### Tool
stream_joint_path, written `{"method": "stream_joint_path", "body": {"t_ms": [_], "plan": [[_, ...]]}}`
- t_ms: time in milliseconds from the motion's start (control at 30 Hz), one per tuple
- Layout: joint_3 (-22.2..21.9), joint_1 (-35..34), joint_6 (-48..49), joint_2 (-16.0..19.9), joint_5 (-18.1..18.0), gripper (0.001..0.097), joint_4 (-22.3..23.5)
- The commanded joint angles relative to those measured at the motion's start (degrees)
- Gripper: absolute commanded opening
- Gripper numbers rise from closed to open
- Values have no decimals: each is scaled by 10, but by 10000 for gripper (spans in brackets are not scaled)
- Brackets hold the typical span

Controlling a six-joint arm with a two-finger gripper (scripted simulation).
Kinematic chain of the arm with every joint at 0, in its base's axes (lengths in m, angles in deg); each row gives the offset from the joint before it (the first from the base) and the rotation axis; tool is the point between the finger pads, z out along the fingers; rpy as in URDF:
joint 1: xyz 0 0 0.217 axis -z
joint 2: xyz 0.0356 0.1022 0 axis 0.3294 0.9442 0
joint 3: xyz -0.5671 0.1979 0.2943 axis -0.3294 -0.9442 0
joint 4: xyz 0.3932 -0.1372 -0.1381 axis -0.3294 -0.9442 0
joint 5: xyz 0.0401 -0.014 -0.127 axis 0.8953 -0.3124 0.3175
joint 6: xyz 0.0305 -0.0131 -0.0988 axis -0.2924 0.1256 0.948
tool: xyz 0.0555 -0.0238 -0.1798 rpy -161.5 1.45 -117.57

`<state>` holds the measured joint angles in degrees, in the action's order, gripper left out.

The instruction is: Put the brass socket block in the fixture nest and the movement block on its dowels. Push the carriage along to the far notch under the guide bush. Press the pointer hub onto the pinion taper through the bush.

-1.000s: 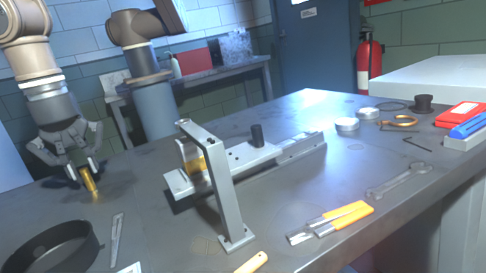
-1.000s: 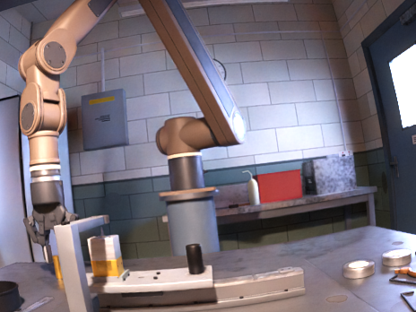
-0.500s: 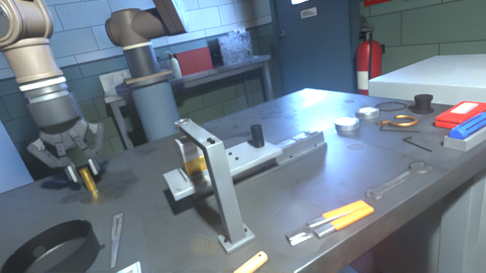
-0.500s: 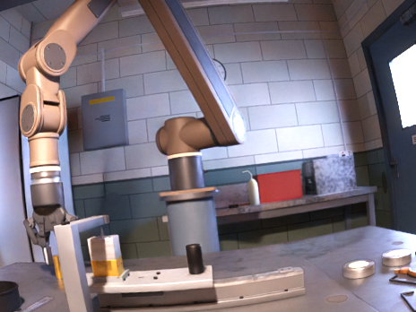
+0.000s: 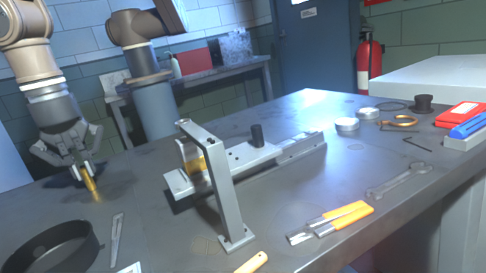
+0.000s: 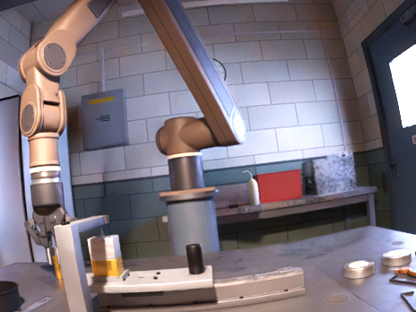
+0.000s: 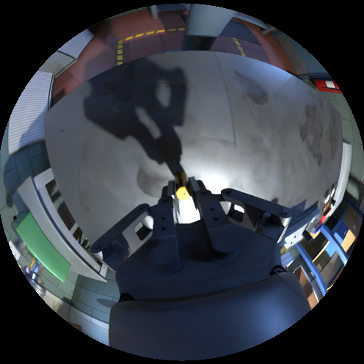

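Note:
The pointer hub (image 5: 88, 180), a small upright brass cylinder, stands on the bench at the far left, and my gripper (image 5: 83, 172) has closed on it from above; the wrist camera shows its gold top (image 7: 182, 192) between the fingers. To its right the carriage (image 5: 224, 161) sits on its rail at the end under the guide bush (image 5: 182, 121) of the grey bracket (image 5: 220, 183). On the carriage the brass socket block (image 5: 193, 165) sits in the nest with the pale movement block (image 6: 104, 248) on top. A black post (image 5: 257, 135) stands further along the carriage.
A black round tray (image 5: 51, 246) lies near the bench's front left corner, with a thin blade (image 5: 116, 235) beside it. Orange-handled tools (image 5: 330, 220), a wrench (image 5: 398, 179), metal discs (image 5: 347, 123) and a red box (image 5: 460, 113) lie to the right.

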<state>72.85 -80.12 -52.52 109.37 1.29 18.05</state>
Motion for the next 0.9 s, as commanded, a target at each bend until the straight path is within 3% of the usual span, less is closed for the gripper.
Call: {"method": "stream_joint_path", "body": {"t_ms": [0,133,867], "plan": [[0,0,0,-1,0,155,0],[0,0,0,0,0,80,0],[17,0,0,-41,0,80,-57]]}}
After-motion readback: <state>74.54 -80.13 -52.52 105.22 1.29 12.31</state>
